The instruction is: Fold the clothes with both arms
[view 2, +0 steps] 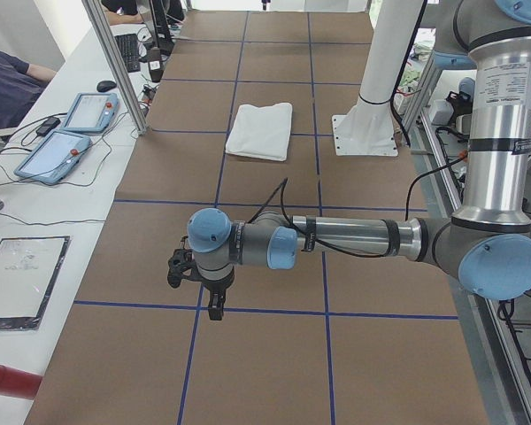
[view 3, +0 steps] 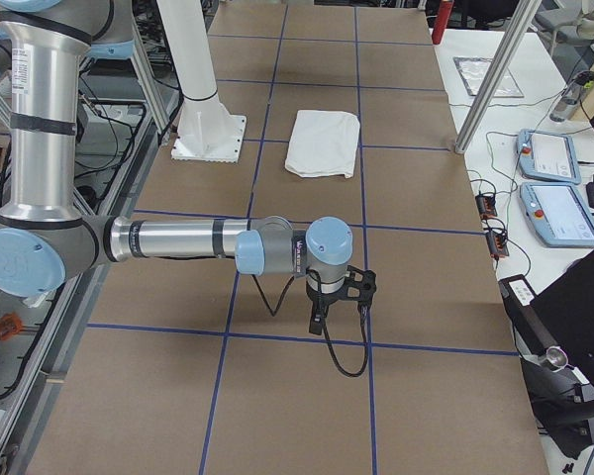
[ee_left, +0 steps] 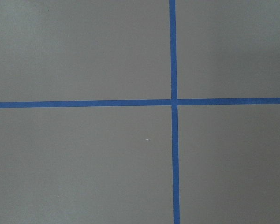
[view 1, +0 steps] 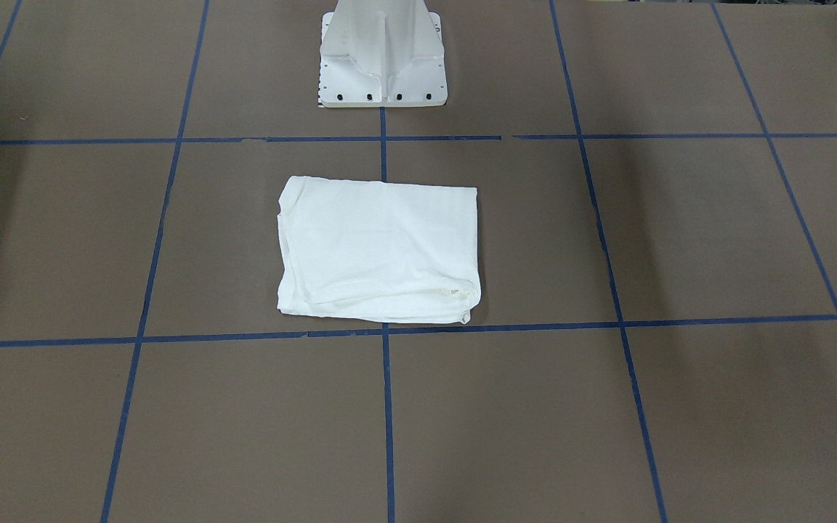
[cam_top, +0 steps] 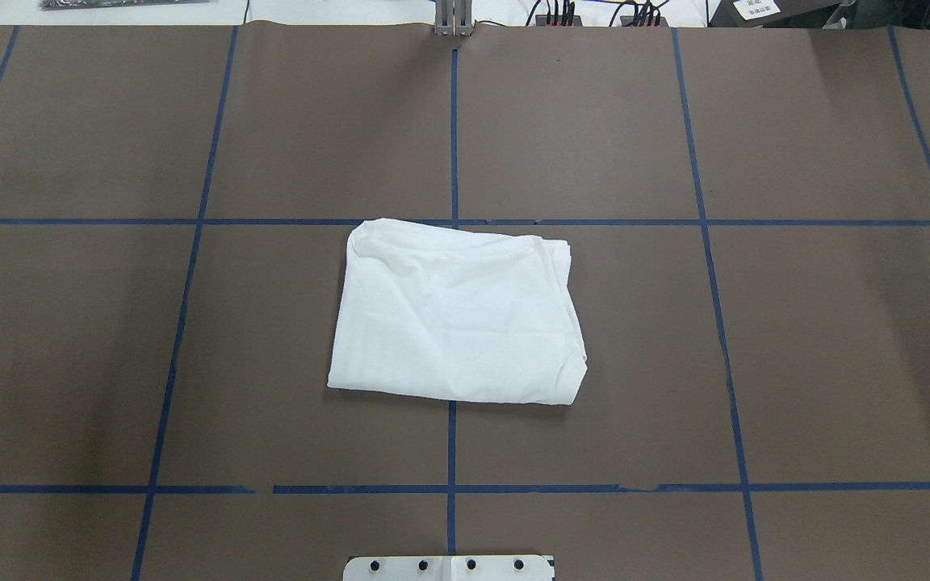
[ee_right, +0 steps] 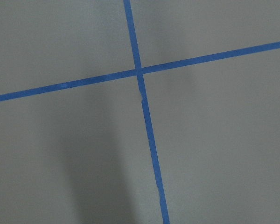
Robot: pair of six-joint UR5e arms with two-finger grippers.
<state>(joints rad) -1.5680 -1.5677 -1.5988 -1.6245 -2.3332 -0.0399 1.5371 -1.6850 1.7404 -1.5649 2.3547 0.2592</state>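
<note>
Status: left gripper (view 2: 214, 305) hangs well above the brown table (view 2: 257, 381), pointing down. Only a side view catches it, so can't tell if the fingers are spread or closed. Its wrist cam sees just a blue tape cross (ee_left: 173, 101). Shirt (cam_top: 457, 315) is well apart from both grippers, between them along the table, folded to a rough rectangle, plain white side up, just ahead of the white pedestal (view 1: 382, 65). Right gripper (view 3: 319, 322) sits well above the table at the opposite end, grip state likewise can't tell.

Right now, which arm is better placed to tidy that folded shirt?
Left, marginally. The left arm and right arm are parked about equally far off, and the white shirt lies centred, but its rumpled corner sits on the robot's left.
</note>
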